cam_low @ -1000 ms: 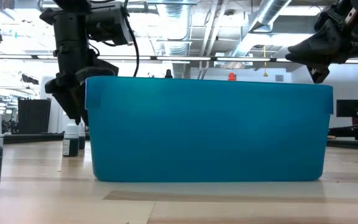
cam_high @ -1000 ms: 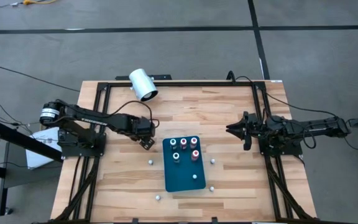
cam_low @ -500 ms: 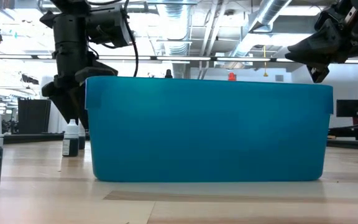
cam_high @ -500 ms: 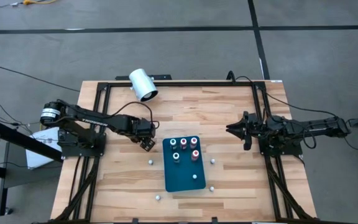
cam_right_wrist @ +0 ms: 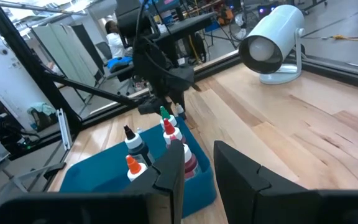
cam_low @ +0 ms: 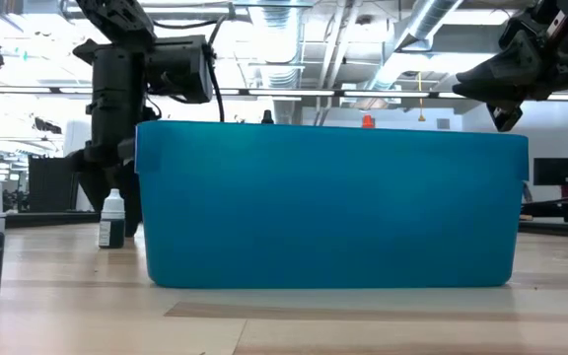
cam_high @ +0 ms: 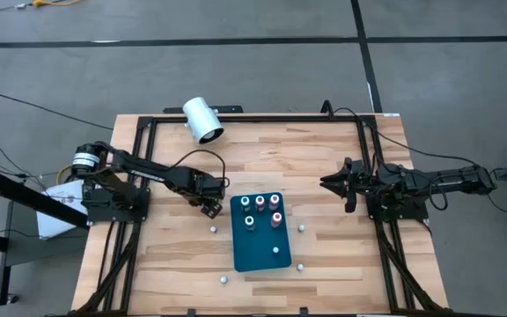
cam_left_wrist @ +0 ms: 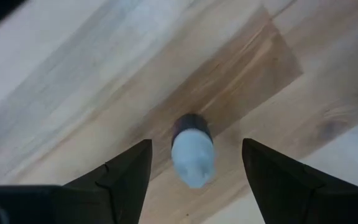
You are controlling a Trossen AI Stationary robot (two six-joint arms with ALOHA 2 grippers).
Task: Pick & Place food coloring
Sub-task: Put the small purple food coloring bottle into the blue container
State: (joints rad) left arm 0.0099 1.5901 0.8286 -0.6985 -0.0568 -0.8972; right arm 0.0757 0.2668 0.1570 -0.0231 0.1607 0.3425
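Hovering my left gripper [cam_left_wrist: 191,165] over a small dark bottle with a pale cap [cam_left_wrist: 192,149], I see its fingers spread wide, one on each side, not touching. This bottle stands upright on the light wooden table [cam_high: 324,167], just beside the teal rectangular tray [cam_high: 258,251]. If I descend off-centre, I think one finger may knock the bottle over, since it is narrow and light, and it could roll against the tray wall. My right gripper [cam_high: 327,183] waits well apart on the right side, its fingers nearly together with nothing between them. In the tray I count five small coloured bottles [cam_high: 260,202]. On the wood around it I count four small white caps [cam_high: 301,229].
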